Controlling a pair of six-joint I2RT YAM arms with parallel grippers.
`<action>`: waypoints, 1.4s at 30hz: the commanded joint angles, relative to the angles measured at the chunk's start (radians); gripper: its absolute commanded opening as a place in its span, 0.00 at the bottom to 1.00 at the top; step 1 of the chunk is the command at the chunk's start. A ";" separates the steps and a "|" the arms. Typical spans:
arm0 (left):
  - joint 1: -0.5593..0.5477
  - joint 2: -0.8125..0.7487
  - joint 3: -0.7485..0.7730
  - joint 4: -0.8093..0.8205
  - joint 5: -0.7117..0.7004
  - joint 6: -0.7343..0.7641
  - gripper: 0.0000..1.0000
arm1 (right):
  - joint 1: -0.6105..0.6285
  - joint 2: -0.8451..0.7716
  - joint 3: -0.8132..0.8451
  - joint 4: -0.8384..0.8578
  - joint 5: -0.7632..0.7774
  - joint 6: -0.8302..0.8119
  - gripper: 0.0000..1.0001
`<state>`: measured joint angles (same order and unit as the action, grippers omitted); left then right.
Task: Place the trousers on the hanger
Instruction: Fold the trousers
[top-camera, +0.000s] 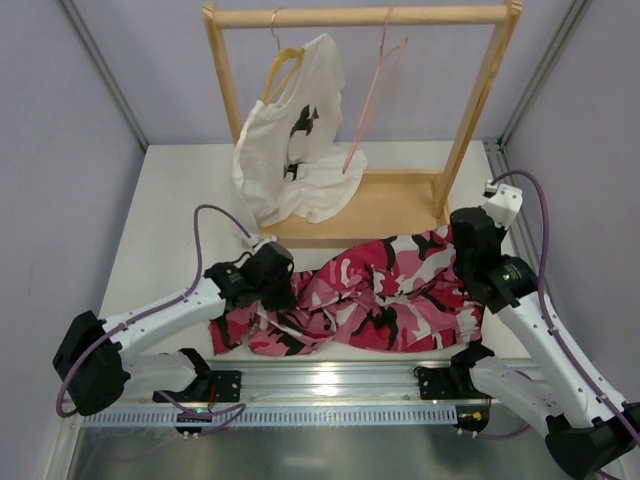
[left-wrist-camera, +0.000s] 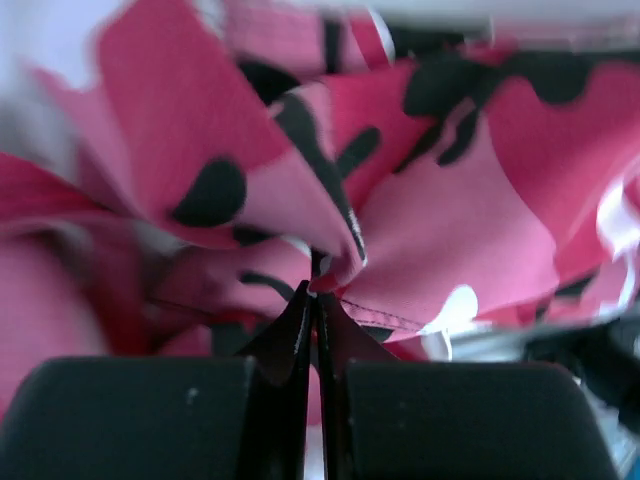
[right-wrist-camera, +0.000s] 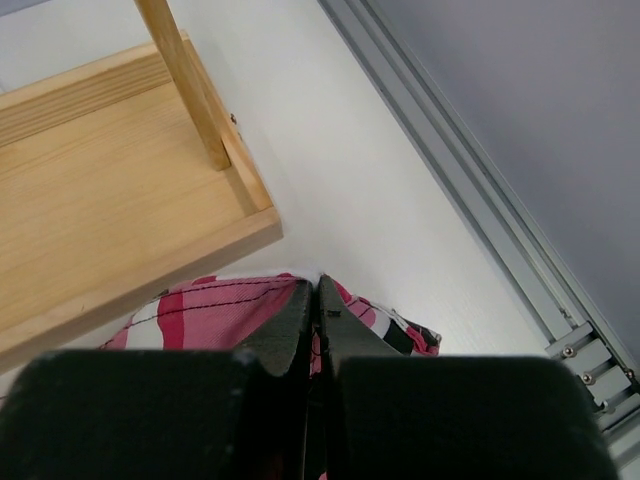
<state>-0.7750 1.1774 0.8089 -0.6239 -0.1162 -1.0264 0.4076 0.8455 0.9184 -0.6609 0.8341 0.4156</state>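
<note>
Step in hand: the grasp. The trousers (top-camera: 360, 295) lie crumpled on the table (top-camera: 180, 190) in front of the rack (top-camera: 479, 110), well apart from the hanger (top-camera: 366, 110), which hangs bare on the rail. The left gripper (left-wrist-camera: 313, 290) is clamped on a fold at their left end. The right gripper (right-wrist-camera: 317, 285) pinches an edge at their right end. Next, I judge, I must let go with the left gripper and take a new hold of the cloth, while the right keeps its end.

White T-shirt (top-camera: 298, 165) on wooden rack (top-camera: 478, 110)
</note>
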 joint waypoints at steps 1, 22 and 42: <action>-0.099 0.014 0.001 0.227 0.136 -0.084 0.02 | -0.019 0.012 0.074 0.040 0.030 -0.035 0.04; 0.244 -0.128 0.070 -0.099 0.031 -0.014 0.89 | -0.027 -0.017 0.062 0.041 -0.081 -0.032 0.04; 0.283 0.076 0.035 0.059 0.130 -0.052 0.01 | -0.026 -0.023 0.045 0.067 -0.158 -0.057 0.04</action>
<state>-0.4953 1.3685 0.8051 -0.4568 0.1123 -1.1107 0.3840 0.8455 0.9497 -0.6548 0.6662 0.3679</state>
